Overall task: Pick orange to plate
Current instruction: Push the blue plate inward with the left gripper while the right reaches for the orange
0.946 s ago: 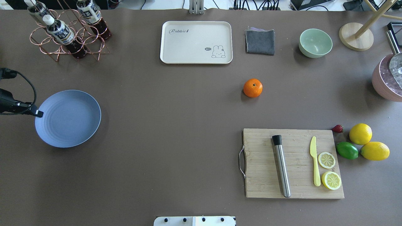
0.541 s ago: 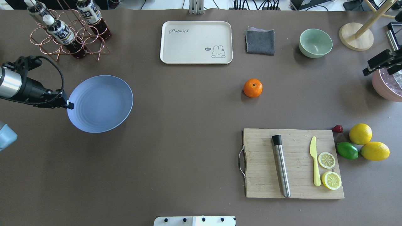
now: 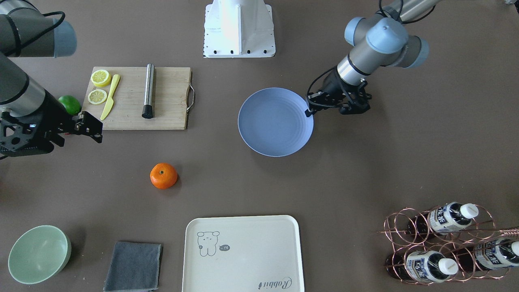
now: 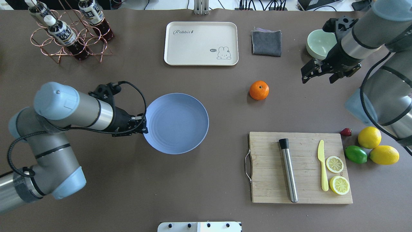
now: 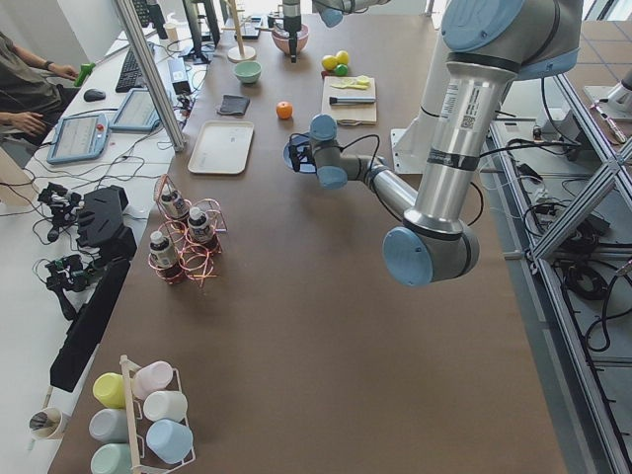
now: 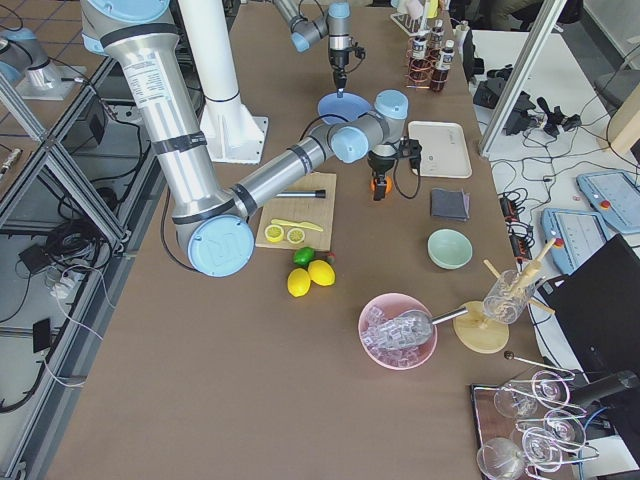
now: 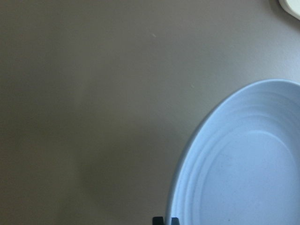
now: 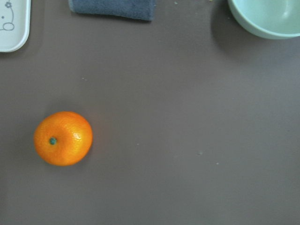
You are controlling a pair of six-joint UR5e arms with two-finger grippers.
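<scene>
Orange [image 4: 259,90] alone on bare brown table [image 4: 193,193], stem dimple up. Sat between cream tray [image 4: 193,45] toward the far edge and wooden cutting board [image 4: 267,167] toward the near edge, touching neither. Had open room on every side.

Plate [image 4: 180,129] near the table's middle, well apart from the orange, with free tabletop between them. Was pinched at its rim by left gripper [image 4: 145,127], fingers pressed onto the edge from both faces. Could not tell whether the plate rested on the table or hung just above it.

Right gripper [image 4: 319,76] hovered beside green bowl [image 4: 317,43], off to the orange's right in the overhead view. Fingers spread, with nothing between them and no contact with the fruit.

Read "Rabbit" in script on one corner of the tray, with a small bunny drawing and speech bubble at the opposite corner. Saw printed labels on bottles [image 4: 61,32] in wire rack [image 4: 87,42], lettering too small to read.
</scene>
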